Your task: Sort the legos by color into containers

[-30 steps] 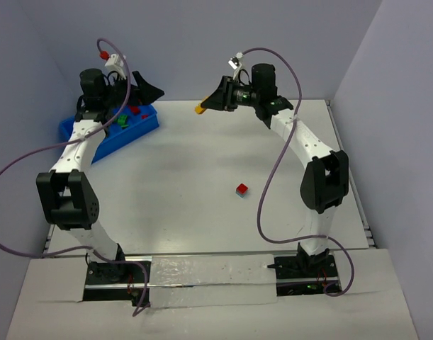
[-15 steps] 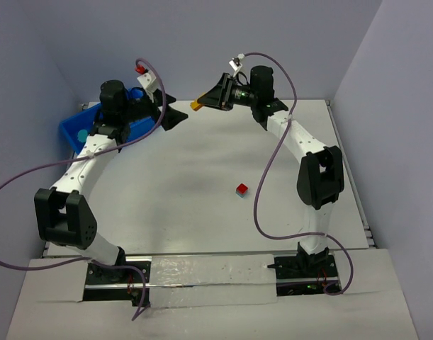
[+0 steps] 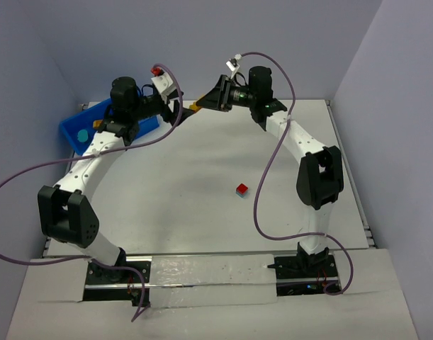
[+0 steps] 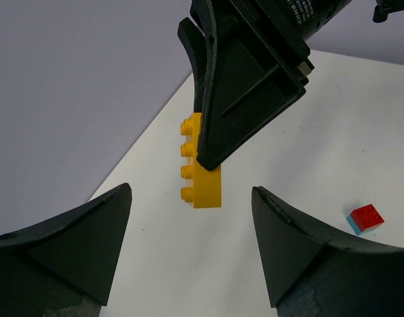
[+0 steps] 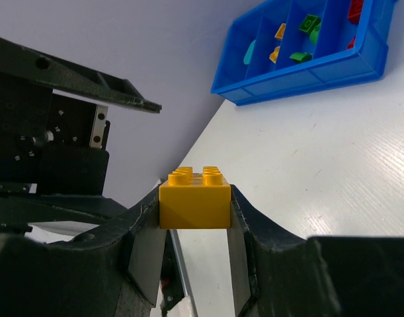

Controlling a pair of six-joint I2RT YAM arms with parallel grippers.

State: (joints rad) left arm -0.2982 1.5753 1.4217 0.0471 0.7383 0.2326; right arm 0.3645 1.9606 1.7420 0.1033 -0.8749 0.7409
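Over the table's [image 3: 188, 212] far edge we hold a yellow brick [image 4: 205, 181] mid-air.
Top: left gripper [image 3: 176, 113] faces right gripper [image 3: 205, 103] tip to tip; bin [image 3: 76, 129] far left, red brick [image 3: 242, 189] mid-table. Left wrist: our fingers [image 4: 89, 238] spread, yellow brick between them, untouched. Right wrist: fingers clamped on its sides, bin with bricks [image 5: 309, 23] behind.

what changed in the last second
The left gripper swung right, off the blue plastic bin, and now faces the right gripper, open. The right gripper barely moved, holding the small yellow plastic brick throughout. The small red brick on the table stayed put.
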